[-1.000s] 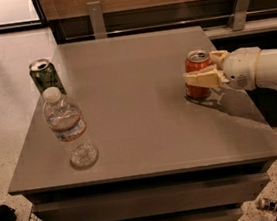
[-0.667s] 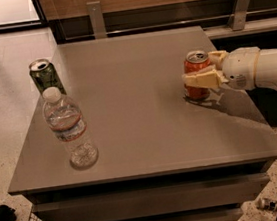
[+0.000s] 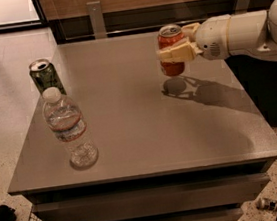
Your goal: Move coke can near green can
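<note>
The coke can [image 3: 172, 64], red-orange with a silver top, hangs above the grey table [image 3: 141, 132] at its right side, with its shadow on the tabletop just below. My gripper [image 3: 176, 51] is shut on it, cream fingers wrapped around its middle, and the white arm reaches in from the right edge. The green can [image 3: 46, 77], dark green with a silver top, stands upright near the table's left edge, far to the left of the coke can.
A clear plastic water bottle [image 3: 69, 128] stands upright just in front of the green can, near the left front of the table. A wood-panelled wall with metal brackets [image 3: 96, 18] runs behind the table. Dark objects lie on the floor at lower left and lower right.
The coke can has been lifted off the tabletop in my gripper and carried left, toward the table's middle. The green can and bottle have not moved.
</note>
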Controlling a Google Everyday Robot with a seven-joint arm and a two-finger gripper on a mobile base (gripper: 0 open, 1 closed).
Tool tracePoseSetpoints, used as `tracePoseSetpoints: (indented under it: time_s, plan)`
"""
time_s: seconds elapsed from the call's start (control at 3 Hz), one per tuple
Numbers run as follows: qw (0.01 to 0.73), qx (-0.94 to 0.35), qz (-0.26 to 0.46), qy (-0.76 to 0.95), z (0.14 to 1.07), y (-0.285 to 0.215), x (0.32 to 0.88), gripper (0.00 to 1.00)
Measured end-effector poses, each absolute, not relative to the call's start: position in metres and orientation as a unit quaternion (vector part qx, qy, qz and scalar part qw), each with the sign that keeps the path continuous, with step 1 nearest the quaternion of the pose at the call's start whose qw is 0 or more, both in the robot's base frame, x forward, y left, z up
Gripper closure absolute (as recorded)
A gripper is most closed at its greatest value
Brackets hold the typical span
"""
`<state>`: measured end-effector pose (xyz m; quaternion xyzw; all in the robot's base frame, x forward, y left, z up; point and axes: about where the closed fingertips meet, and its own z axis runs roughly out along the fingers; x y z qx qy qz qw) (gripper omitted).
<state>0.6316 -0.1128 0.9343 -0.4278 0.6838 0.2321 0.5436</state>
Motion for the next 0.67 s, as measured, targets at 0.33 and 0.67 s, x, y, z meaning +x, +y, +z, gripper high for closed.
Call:
tracePoseSetpoints:
  time_s: [0.33, 0.67]
  plan:
    - [0.552, -0.439, 0.253, 0.662, 0.956, -0.067, 0.663, 1.00]
    - [0.563, -0.433, 0.271, 0.650, 0.958, -0.021, 0.686, 1.00]
